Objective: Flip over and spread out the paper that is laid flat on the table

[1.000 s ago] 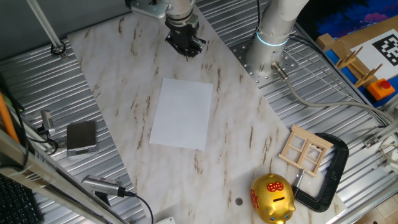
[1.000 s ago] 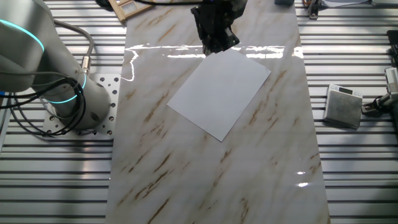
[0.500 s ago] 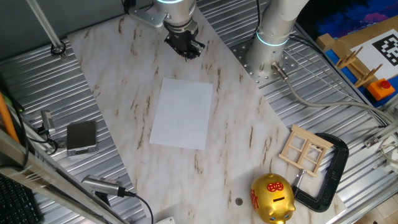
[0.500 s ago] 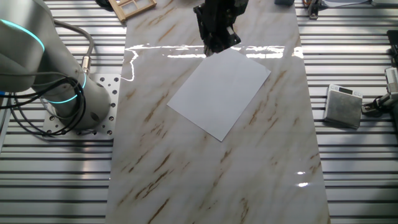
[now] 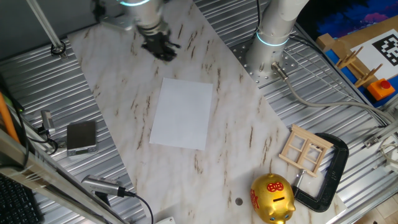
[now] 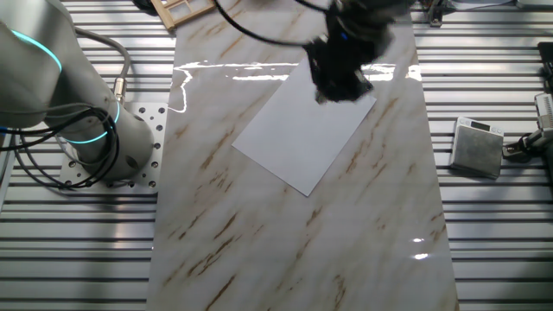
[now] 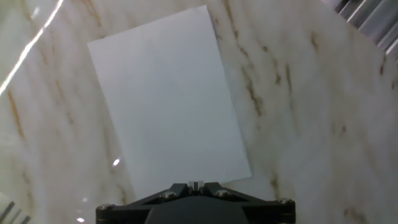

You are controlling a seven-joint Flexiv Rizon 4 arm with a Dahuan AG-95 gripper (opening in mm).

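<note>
The paper [image 5: 182, 113] is a blank white sheet lying flat in the middle of the marble table [image 5: 112, 74]. It also shows in the other fixed view [image 6: 298, 134] and in the hand view [image 7: 168, 99]. My gripper [image 5: 159, 48] hovers above the table just past the sheet's far edge, blurred by motion. In the other fixed view the gripper [image 6: 340, 79] is over the sheet's far right corner. In the hand view its fingertips [image 7: 196, 185] are pressed together with nothing between them, at the sheet's near edge.
A small grey box [image 5: 81, 136] lies on the ribbed metal left of the table, also seen in the other fixed view [image 6: 478, 147]. A golden piggy bank [image 5: 272, 198], a wooden frame [image 5: 305, 149] and a black clamp [image 5: 329, 171] sit at the near right. The arm's base [image 5: 273, 31] stands at the far right.
My gripper has swung sideways along the sheet's far edge, leftward in one fixed view and rightward in the other. The paper has not moved.
</note>
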